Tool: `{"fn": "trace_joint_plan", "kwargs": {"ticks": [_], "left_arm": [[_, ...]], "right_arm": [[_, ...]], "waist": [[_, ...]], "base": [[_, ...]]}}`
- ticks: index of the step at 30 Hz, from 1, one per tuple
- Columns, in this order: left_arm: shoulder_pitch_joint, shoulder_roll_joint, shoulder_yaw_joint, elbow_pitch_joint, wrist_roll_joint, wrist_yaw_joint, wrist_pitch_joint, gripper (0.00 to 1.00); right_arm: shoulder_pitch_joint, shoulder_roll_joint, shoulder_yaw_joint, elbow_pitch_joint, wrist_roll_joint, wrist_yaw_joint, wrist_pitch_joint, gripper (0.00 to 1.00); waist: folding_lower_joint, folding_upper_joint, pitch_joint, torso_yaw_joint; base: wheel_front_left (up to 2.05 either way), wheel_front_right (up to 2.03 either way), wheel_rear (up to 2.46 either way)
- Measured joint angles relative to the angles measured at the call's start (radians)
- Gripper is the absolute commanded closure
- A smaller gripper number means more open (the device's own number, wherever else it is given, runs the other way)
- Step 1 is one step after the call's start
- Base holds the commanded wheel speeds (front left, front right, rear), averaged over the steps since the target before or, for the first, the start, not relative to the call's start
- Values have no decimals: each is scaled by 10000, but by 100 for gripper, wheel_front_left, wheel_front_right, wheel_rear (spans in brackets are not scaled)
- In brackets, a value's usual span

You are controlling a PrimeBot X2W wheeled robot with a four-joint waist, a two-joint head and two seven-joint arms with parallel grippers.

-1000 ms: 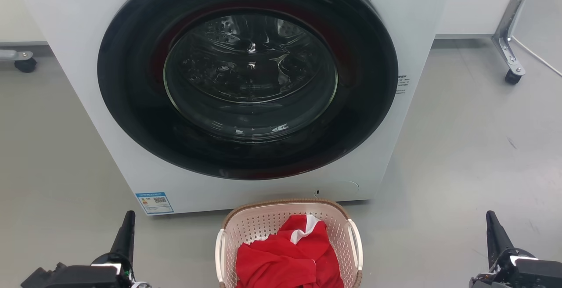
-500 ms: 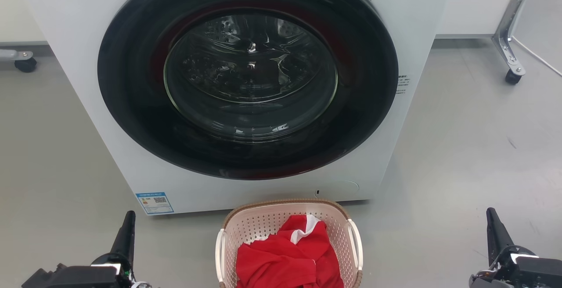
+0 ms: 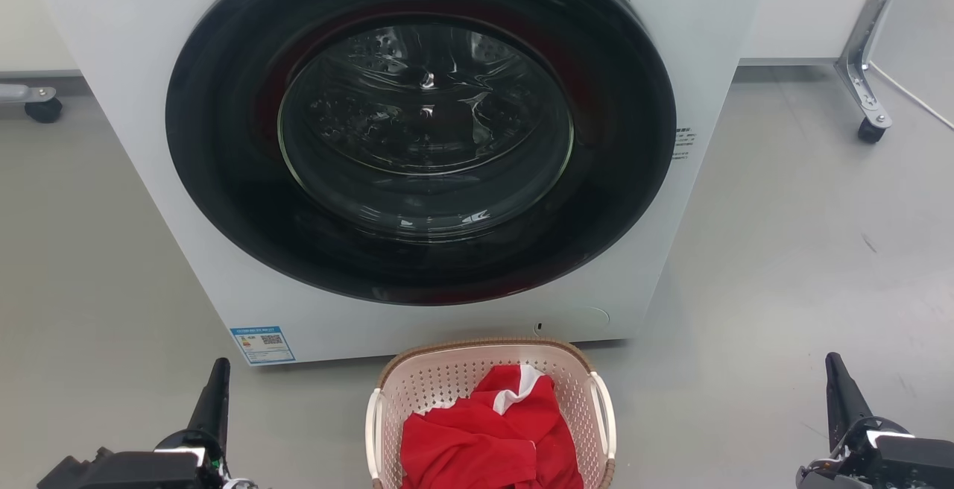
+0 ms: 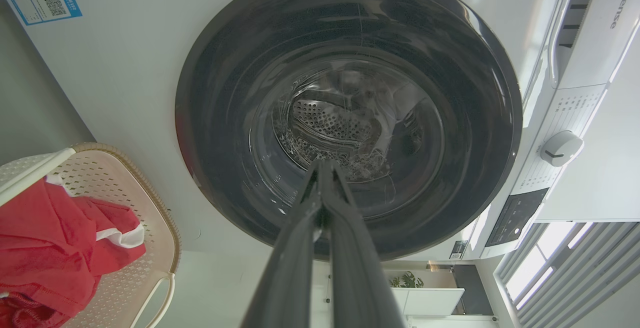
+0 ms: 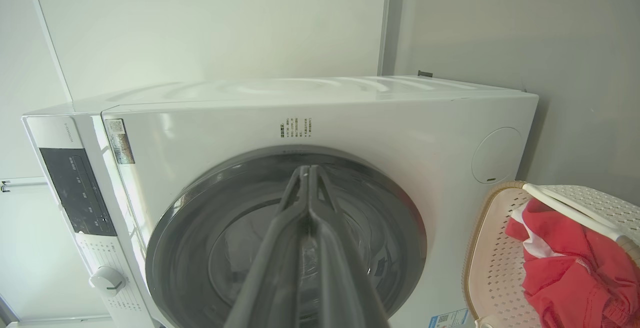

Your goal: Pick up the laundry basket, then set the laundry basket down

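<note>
The laundry basket [image 3: 447,377] stands on the floor in front of the washing machine, at the bottom centre of the head view. It is cream with perforated walls, a brown woven rim and white side handles, and red clothing [image 3: 484,437] lies in it. My left gripper [image 3: 218,373] is well to its left, shut and holding nothing. My right gripper [image 3: 835,371] is far to its right, also shut and holding nothing. The left wrist view has the laundry basket [image 4: 120,178] at lower left beside my left gripper [image 4: 322,165]. In the right wrist view the laundry basket [image 5: 495,263] sits at lower right, my right gripper [image 5: 307,170] pointing at the machine.
A white front-loading washing machine [image 3: 149,64] with a closed dark round door [image 3: 421,124] fills the space just behind the basket. Grey floor [image 3: 782,265] lies open on both sides. A wheeled metal leg [image 3: 864,101] stands at the far right, a caster [image 3: 41,109] at the far left.
</note>
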Motion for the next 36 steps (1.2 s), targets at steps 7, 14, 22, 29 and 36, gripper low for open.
{"fn": "trace_joint_plan", "kwargs": {"ticks": [7, 14, 22, 29, 36], "left_arm": [[0, -2, 0, 0, 0, 0, 0, 100], [0, -2, 0, 2, 0, 0, 0, 100], [0, -2, 0, 2, 0, 0, 0, 100], [0, -2, 0, 4, 0, 0, 0, 100], [0, -2, 0, 6, 0, 0, 0, 100]], "right_arm": [[0, 0, 2, 0, 0, 0, 0, 100], [0, 2, 2, 0, 2, 0, 0, 100], [0, 2, 2, 0, 13, 0, 0, 100], [0, 2, 2, 0, 13, 2, 0, 100], [0, 2, 2, 0, 13, 2, 0, 100]], "waist": [[0, 0, 0, 0], [0, 0, 0, 0], [0, 0, -1, 0], [0, 0, 0, 0], [0, 0, 0, 0]], "base": [[0, 0, 0], [0, 0, 0], [0, 0, 0], [0, 0, 0], [0, 0, 0]]}}
